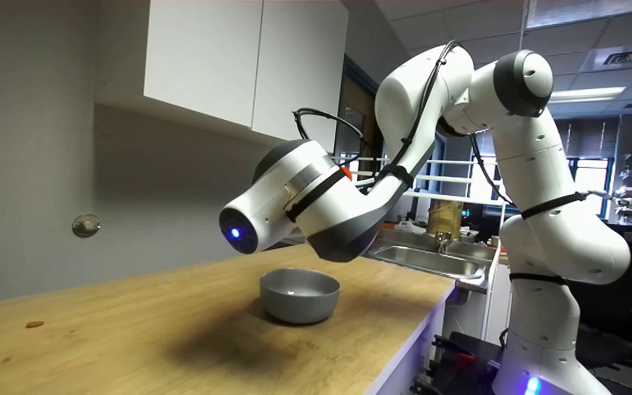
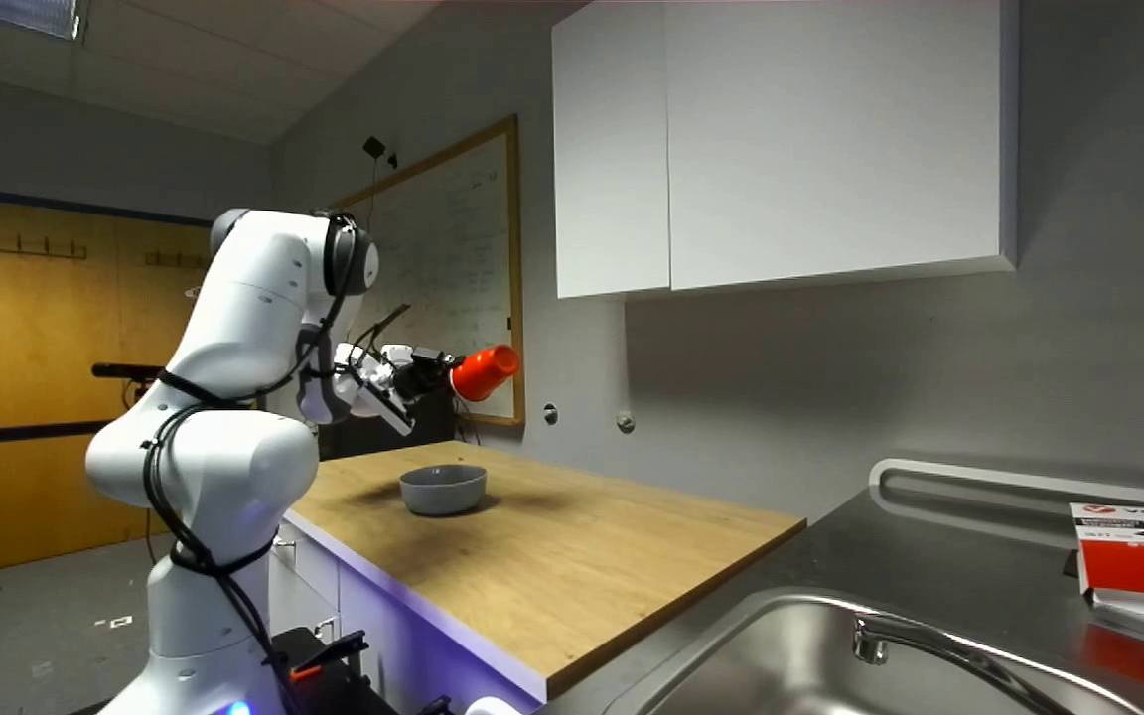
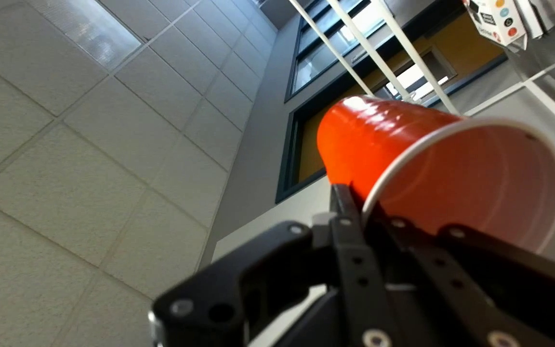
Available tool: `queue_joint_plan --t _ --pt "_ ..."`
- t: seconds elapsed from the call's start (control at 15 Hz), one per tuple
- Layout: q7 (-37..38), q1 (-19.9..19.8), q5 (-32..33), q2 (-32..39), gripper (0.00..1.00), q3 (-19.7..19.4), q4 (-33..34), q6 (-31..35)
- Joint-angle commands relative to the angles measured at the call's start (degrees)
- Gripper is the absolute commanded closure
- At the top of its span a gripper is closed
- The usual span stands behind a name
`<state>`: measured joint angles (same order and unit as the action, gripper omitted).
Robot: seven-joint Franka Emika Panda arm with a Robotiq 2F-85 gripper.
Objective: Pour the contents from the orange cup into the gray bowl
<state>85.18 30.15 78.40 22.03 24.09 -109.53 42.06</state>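
The orange cup (image 2: 485,372) is in the air above the counter, tipped on its side with its base raised and its pale-rimmed mouth facing my gripper (image 2: 445,374). In the wrist view the cup (image 3: 369,140) opens toward the lower right; no contents show in the visible part of its inside. My gripper (image 3: 362,212) is shut on the cup's wall at the rim. The gray bowl (image 1: 299,304) stands upright on the counter, also in an exterior view (image 2: 443,494), lower than the cup. In an exterior view the arm hides the gripper and most or all of the cup.
The wooden counter (image 1: 146,329) runs along a gray wall. White cabinets (image 1: 201,55) hang above it, near the arm. A metal sink (image 2: 810,655) and a red-and-white box (image 2: 1143,561) are beyond the counter's end. A small brown piece (image 1: 34,324) lies on the counter.
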Motion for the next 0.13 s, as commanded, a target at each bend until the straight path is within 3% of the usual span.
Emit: queue_joint_plan --t 0.0,0.07 --pt "-1.5 -0.75 -5.33 -0.88 0.94 0.53 3.24 1.15" --pt "-1.72 -0.72 -7.44 -0.79 0.95 0.73 4.34 1.7"
